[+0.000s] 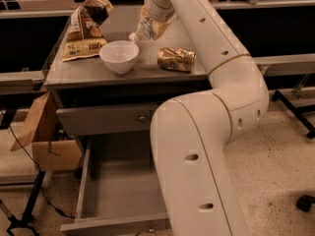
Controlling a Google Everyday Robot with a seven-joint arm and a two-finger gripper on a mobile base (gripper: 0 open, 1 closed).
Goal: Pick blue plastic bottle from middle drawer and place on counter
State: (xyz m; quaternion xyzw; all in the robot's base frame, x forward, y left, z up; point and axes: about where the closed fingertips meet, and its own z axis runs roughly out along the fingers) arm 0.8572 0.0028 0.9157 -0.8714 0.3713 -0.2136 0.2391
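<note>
The blue plastic bottle (143, 31) is clear with a white cap and hangs tilted over the back middle of the counter (88, 69), cap pointing down-left toward the white bowl. My gripper (156, 26) is opening around the bottle's body, just behind and right of the bowl. I cannot tell whether the cap touches the counter. The middle drawer (115, 224) is pulled open below the counter; the part my arm does not cover shows nothing inside. The drawer above it, with a round knob (142, 117), is shut.
A round white bowl (119, 56) stands at the counter's front middle. A brown-gold can lies to its right. A brown chip bag (84, 28) lies at the back left. A cardboard box (49, 144) sits on the floor at left.
</note>
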